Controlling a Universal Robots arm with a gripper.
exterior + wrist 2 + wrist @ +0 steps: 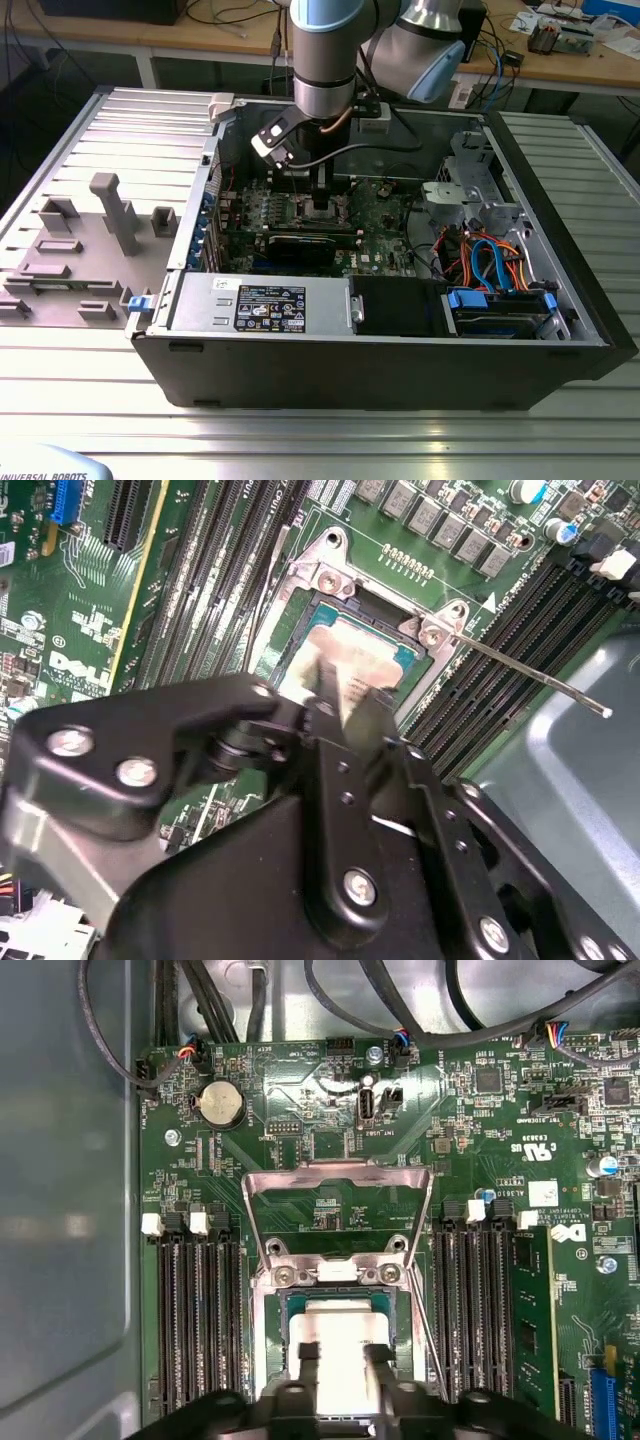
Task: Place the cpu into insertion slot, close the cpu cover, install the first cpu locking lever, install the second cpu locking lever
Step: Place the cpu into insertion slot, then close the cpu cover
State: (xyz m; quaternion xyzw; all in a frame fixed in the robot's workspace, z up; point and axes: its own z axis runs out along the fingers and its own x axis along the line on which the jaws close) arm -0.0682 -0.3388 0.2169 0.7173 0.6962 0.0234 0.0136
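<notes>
I'm looking into an open tower case (350,375) lying on the slatted table (300,440). Silver PSU (260,300) sits along the near wall. Blue and orange cables (485,262) are on the exterior view's right, grey fixture blocks (115,210) on its left. Coin cell (221,1104) is on the board, near the memory slots (200,1310).

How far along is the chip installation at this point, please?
Nothing looks finished yet. In hand: the gripper sits right over the chip, which lies in or just above the socket; I cannot tell if it is fully seated. Left: the cover stands flipped open, off the socket, and in the second wrist view a lever juts out free, not latched.
</notes>
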